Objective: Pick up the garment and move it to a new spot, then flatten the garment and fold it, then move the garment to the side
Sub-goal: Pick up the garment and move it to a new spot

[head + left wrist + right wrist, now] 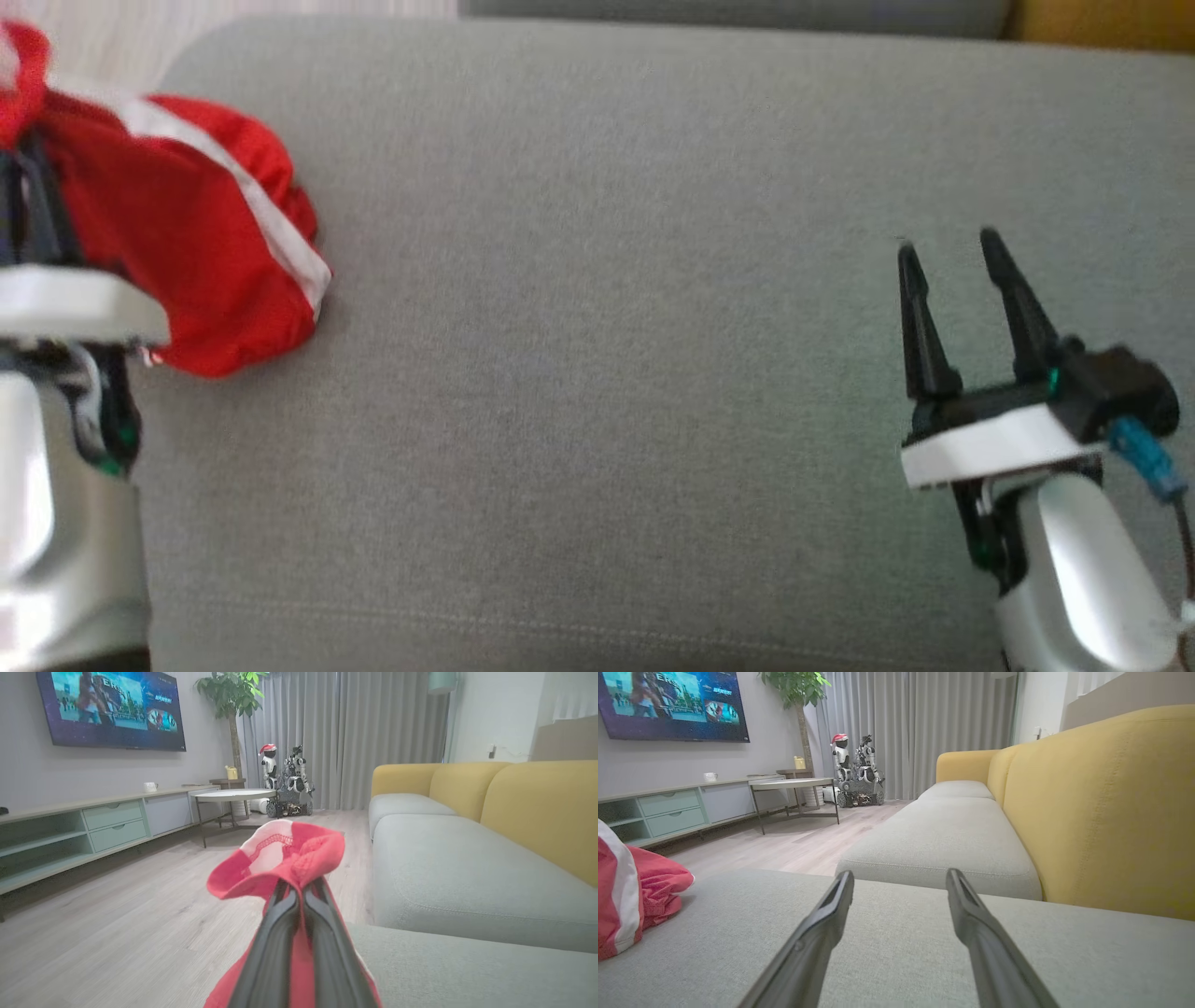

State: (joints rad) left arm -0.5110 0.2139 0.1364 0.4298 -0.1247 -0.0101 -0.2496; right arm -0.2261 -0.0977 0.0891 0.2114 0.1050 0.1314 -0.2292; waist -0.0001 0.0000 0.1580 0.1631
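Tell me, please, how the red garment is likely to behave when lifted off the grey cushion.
Probably floppy: the red garment bunches in soft folds in the shut left end effector, so it should sag and drape. Likely light, as the fabric looks thin.

Grey fabric sofa seat cushion (607, 392), stitched seam along near edge. Red garment (201, 243), white stripe, bunched at its left end, lower folds resting on the fabric. Second grey cushion (938, 844) adjoins beyond; yellow backrest (1101, 812) alongside.
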